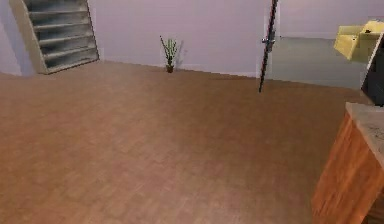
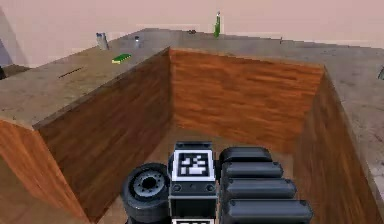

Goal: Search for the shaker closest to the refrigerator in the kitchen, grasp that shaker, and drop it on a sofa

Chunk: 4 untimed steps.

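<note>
**Claw (image 2: 148, 192) low inside the counter bay, grey container far out on the worktop**

At the arm side view's bottom edge the claw's dark rounded body sits just left of a white square with black marks (image 2: 193, 165). The arm (image 2: 258, 188) lies in dark ribbed sections to the right of that square. The fingers cannot be made out, so I cannot tell their state or whether the claw holds anything.

A small grey container (image 2: 102, 40), upright and of a shape that would suit a shaker, stands on the counter (image 2: 50, 100) toward that view's upper left, well apart from the claw. A flat green thing (image 2: 122, 57) lies near it to the right. A thin dark thing (image 2: 70, 72) lies flat on the same top, nearer the camera. A green bottle (image 2: 217, 24) stands upright on the counter's far run. The counter has wooden sides and a mottled grey-brown top, and it wraps three sides of the bay around the arm.

In the forward view a brown wooden floor (image 1: 150, 140) runs to a pale wall. A grey shelf unit (image 1: 62, 35) stands at the upper left, with a potted plant (image 1: 170, 52) against the wall. A dark upright door edge (image 1: 268, 45) is further right, and a yellow upholstered seat (image 1: 355, 40) shows beyond it.
</note>
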### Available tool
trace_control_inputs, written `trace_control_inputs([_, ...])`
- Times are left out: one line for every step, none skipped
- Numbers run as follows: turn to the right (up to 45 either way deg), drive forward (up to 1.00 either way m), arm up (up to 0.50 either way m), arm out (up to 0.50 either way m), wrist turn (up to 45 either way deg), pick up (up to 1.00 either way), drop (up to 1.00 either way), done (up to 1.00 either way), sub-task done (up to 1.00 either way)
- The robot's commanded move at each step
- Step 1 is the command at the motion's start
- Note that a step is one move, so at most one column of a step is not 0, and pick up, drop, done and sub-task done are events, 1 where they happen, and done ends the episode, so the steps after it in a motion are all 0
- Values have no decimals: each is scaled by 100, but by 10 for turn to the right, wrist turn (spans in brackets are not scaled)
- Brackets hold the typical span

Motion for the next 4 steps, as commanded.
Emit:
trace_control_inputs([0, 60, 0, 0, 0, 0, 0, 0, 0])
trace_control_inputs([210, 0, 0, 0, 0, 0, 0, 0, 0])
trace_control_inputs([0, 100, 0, 0, 0, 0, 0, 0, 0])
trace_control_inputs([0, 15, 0, 0, 0, 0, 0, 0, 0])
